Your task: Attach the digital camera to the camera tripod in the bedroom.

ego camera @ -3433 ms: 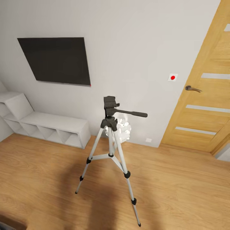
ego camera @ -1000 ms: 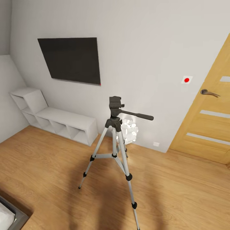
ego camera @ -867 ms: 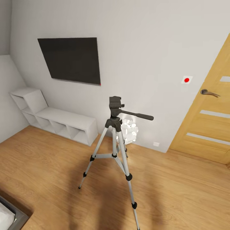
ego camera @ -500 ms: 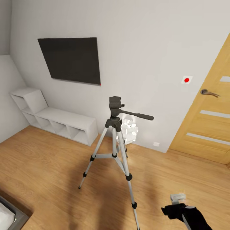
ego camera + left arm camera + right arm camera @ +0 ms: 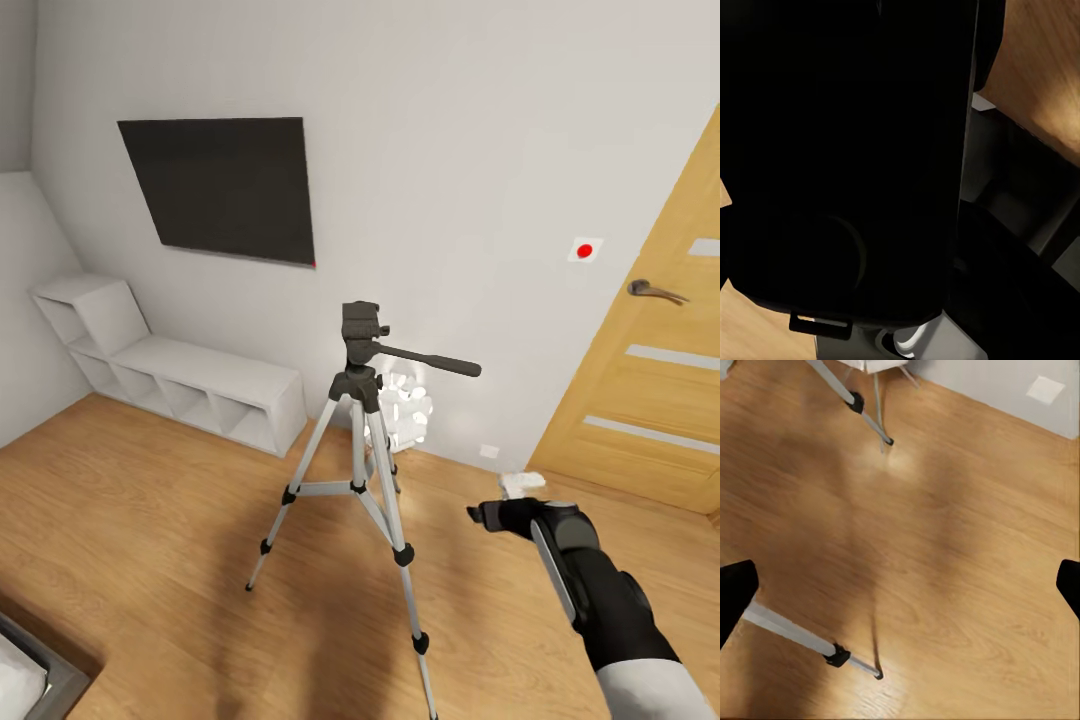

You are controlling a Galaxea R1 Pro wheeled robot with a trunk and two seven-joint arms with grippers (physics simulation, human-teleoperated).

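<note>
A bedroom with pale grey walls and a light wood floor [image 5: 150, 520], seen from the robot's head. The camera tripod [image 5: 362, 440] stands upright in the middle of the room, its three silver legs spread on the floor. Its black head sits at the top, and a long black pan handle [image 5: 430, 358] sticks out sideways from the head toward the oak door [image 5: 660, 400]. Nothing is mounted on the head.

Behind the tripod, a black TV [image 5: 222, 188] hangs on the wall, a low grey cube shelf [image 5: 190, 385] runs along the wall on the TV side, and a white spiky-ball lamp [image 5: 405, 410] stands close behind the legs.

The right arm reaches forward on the door side of the tripod. Its tool, the right tool [image 5: 495, 518], sits lower than the tripod head, near the level of the mid-leg joints and beside the leg nearest the door. In the right wrist view its two dark fingertips [image 5: 735, 592] stand wide apart with bare floor between them, holding nothing; two tripod legs cross that view.

The left wrist view is almost wholly dark, showing a black body very close to the lens, so I cannot tell how the left tool stands, nor whether this dark shape is the digital camera.

The mount lies up and toward the TV from the right tool, which looks like the nearer arm.
</note>
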